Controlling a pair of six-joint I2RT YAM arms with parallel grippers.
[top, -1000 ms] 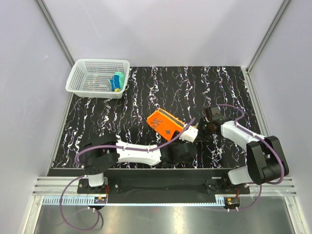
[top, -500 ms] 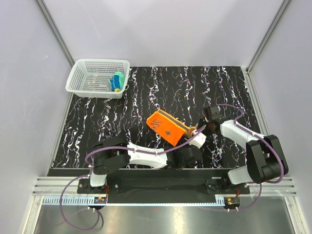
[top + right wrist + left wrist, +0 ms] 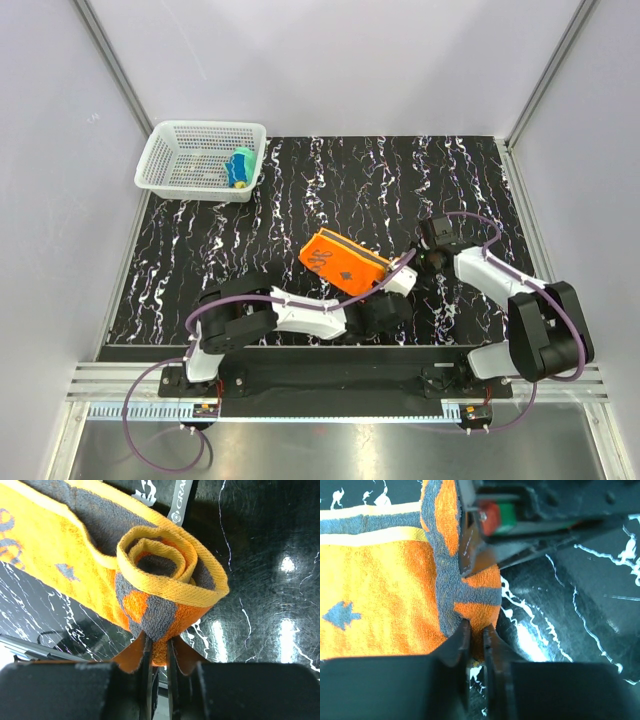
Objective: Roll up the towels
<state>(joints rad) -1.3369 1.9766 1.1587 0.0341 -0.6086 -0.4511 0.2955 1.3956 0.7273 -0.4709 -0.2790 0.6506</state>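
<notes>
The orange towel [image 3: 343, 262] lies partly rolled in the middle of the black marbled table, its grey marks showing. In the right wrist view its rolled end [image 3: 170, 565] shows a spiral of yellow hem. My right gripper [image 3: 158, 642] is shut on the towel's lower fold, at the towel's right end [image 3: 421, 262]. My left gripper [image 3: 476, 629] is shut on the same end of the orange towel [image 3: 375, 595], right beside the right gripper, reaching in from the near side [image 3: 399, 279]. The yellow and teal towel [image 3: 240, 167] lies rolled in the basket.
The white mesh basket [image 3: 205, 127] stands at the far left corner of the table. White walls and metal frame posts close the table in on three sides. The left arm lies low along the near edge.
The left gripper, open a moment ago, has closed on the orange towel's right end. The left arm slid right along the near edge, and the towel shifted slightly.
</notes>
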